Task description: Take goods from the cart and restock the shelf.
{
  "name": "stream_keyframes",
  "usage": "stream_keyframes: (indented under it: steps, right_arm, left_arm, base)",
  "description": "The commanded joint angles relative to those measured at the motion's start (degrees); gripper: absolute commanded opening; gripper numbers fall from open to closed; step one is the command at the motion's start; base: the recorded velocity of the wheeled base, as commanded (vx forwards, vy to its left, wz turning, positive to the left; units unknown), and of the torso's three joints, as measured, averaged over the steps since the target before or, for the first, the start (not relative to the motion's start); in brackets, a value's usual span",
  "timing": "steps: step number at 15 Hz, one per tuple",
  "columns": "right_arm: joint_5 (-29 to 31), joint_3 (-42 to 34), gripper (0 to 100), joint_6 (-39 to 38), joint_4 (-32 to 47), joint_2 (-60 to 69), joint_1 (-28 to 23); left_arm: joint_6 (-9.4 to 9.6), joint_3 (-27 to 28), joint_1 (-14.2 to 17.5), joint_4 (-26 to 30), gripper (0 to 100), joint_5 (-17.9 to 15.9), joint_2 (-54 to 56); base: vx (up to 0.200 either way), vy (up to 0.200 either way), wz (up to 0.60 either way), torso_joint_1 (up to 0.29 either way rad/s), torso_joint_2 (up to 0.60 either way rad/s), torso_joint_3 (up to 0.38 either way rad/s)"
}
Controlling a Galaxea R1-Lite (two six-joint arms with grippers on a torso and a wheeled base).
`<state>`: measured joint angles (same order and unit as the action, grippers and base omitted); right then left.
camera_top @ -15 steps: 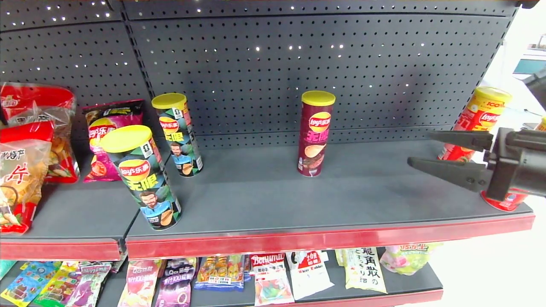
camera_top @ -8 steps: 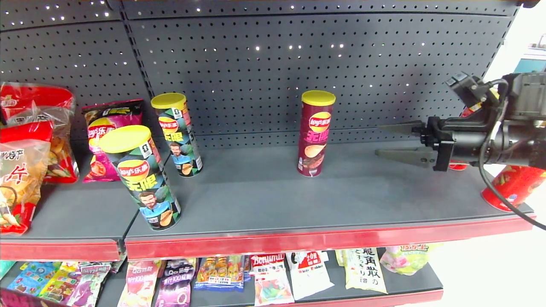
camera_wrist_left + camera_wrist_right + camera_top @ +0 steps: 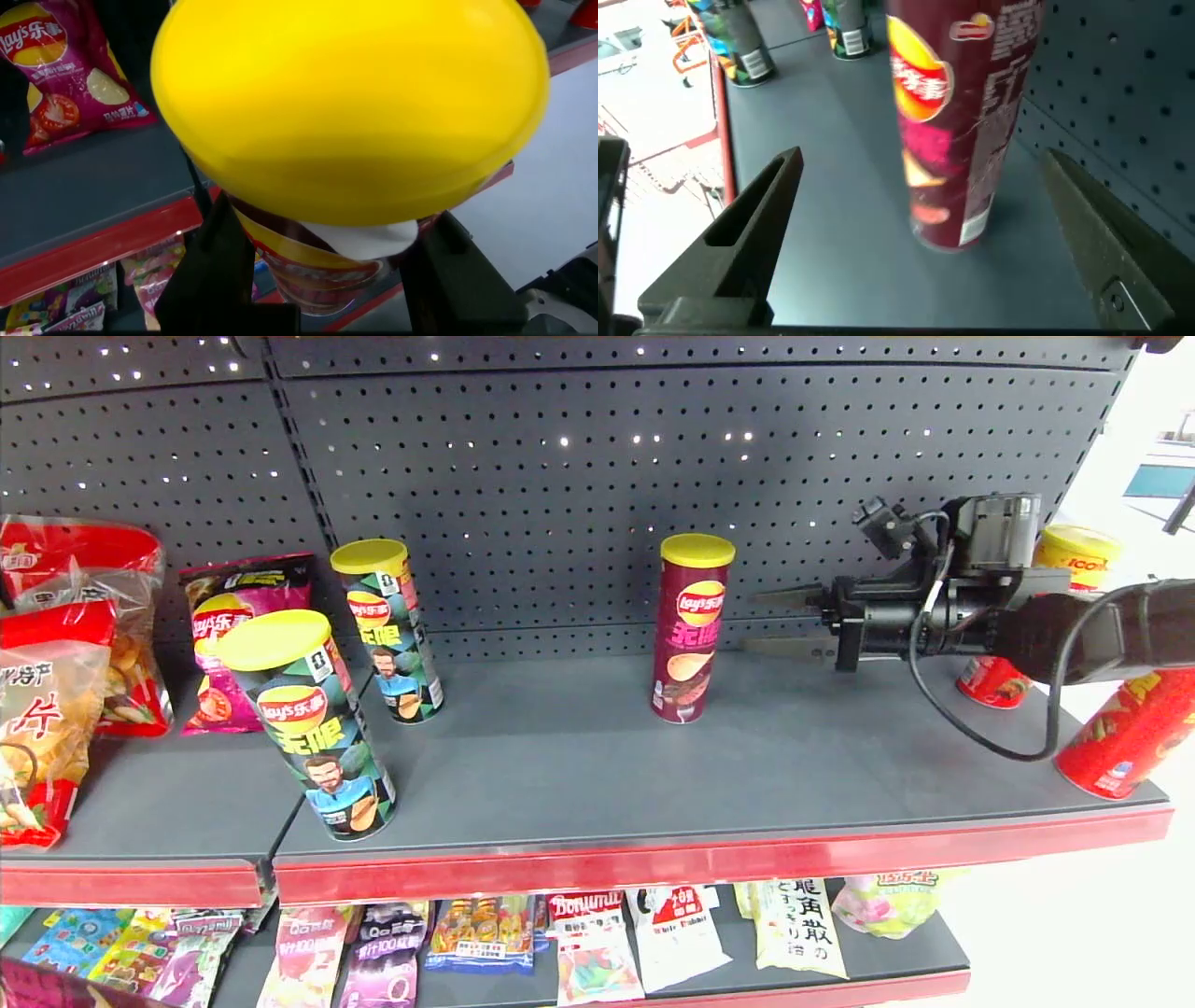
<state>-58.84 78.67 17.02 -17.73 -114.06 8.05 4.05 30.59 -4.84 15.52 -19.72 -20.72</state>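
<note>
Head view is showing five cans standing on the shelf: two green cans, one maroon can, two red cans. The right gripper is gaping wide beside the maroon can; the left gripper is clamping a yellow-lidded can near the shelf's front edge.

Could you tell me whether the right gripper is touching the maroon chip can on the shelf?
Apart. The right wrist view shows bare shelf between the maroon chip can and each finger of the open right gripper.

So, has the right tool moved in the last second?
Yes. The right tool has travelled left along the shelf, from its right end to close beside the maroon chip can, which stayed put.
</note>
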Motion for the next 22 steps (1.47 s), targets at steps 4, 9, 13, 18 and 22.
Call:
stream_keyframes:
  steps: [4, 9, 13, 18, 22]
  right_arm:
    - [-0.57, 4.83, 100, -0.06, -0.03, -5.65, 0.3]
    - [-1.89, 10.19, 100, 0.03, 0.06, -9.78, 0.92]
    - [-1.89, 12.04, 100, -0.06, 0.06, -11.63, 1.18]
    - [-1.89, 16.17, 100, -0.14, 0.15, -13.91, 2.06]
    - [-1.89, 16.26, 100, -0.41, 0.23, -13.56, 3.03]
  left_arm:
    - [0.0, 0.0, 0.01, 0.04, 0, 0.12, 0.07]
    - [0.08, 0.0, 0.01, 0.13, 0, 0.12, 0.33]
    - [0.08, -0.09, 0.01, 0.13, 0, 0.21, 0.33]
    - [0.17, 0.0, 0.01, 0.13, 0, 0.21, 0.33]
    - [0.26, 0.09, 0.01, 0.13, 0, 0.21, 0.51]
  base:
    - [0.0, 0.0, 0.0, 0.0, 0.0, 0.0]
    - [0.0, 0.0, 0.0, 0.0, 0.0, 0.0]
    - [0.0, 0.0, 0.0, 0.0, 0.0, 0.0]
    - [0.0, 0.0, 0.0, 0.0, 0.0, 0.0]
    - [0.0, 0.0, 0.0, 0.0, 0.0, 0.0]
